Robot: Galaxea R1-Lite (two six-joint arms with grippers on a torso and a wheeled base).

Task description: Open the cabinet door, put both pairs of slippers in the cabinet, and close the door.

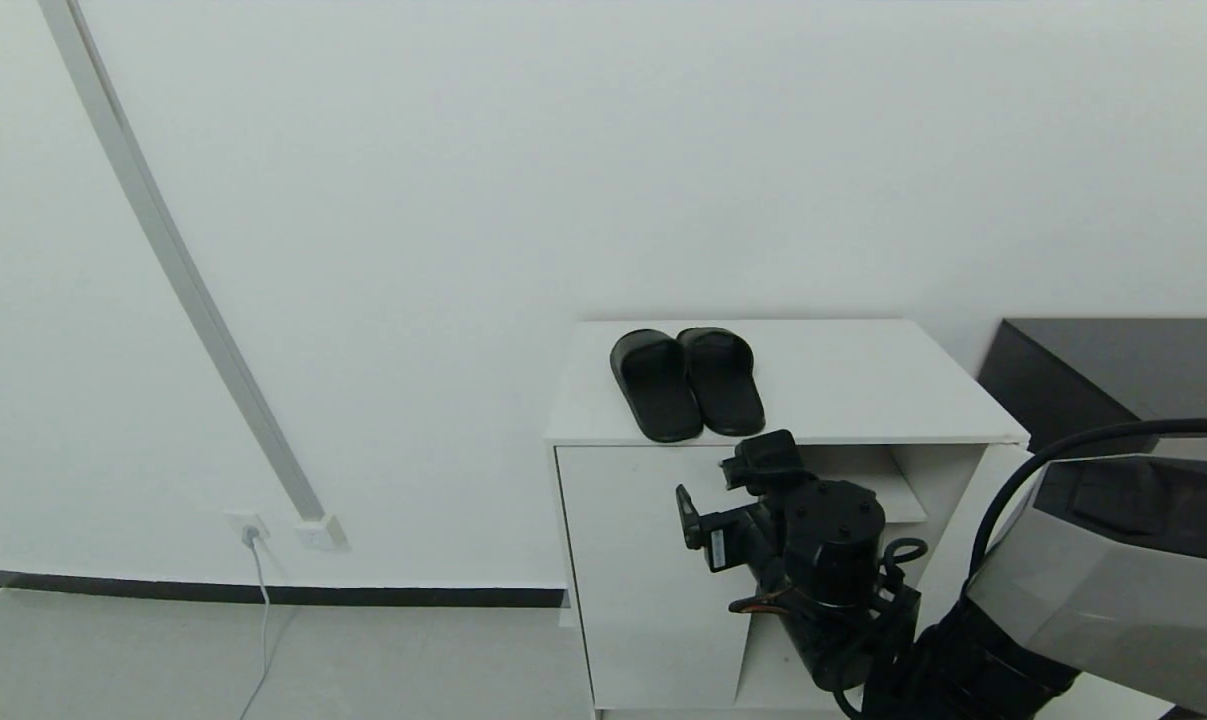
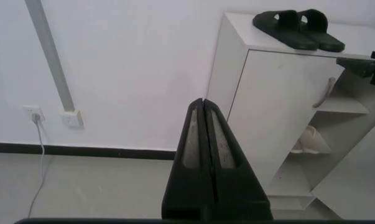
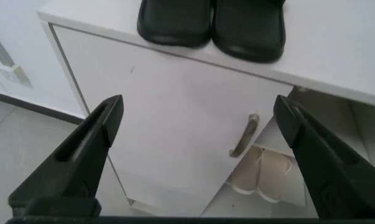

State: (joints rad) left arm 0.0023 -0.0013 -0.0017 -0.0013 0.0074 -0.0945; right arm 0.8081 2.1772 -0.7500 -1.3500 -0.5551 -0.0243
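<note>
A pair of black slippers (image 1: 686,382) (image 2: 298,28) (image 3: 212,22) lies side by side on top of the white cabinet (image 1: 863,380), near its front edge. The door (image 1: 653,560) on the cabinet's left half lies flat, its handle (image 3: 243,135) (image 2: 324,93) at the inner edge. The right half stands open, showing shelves. A cream pair of slippers (image 3: 262,174) (image 2: 311,138) rests on a lower shelf. My right gripper (image 1: 763,458) (image 3: 198,102) is open wide, just in front of the cabinet's top edge below the black slippers. My left gripper (image 2: 203,106) is shut and empty, well to the cabinet's left.
A white panel (image 1: 973,510) angles outward at the cabinet's right side. A dark piece of furniture (image 1: 1113,370) stands further right. A wall socket with a cable (image 1: 253,530) and a grey conduit (image 1: 163,250) are on the wall to the left, above open floor.
</note>
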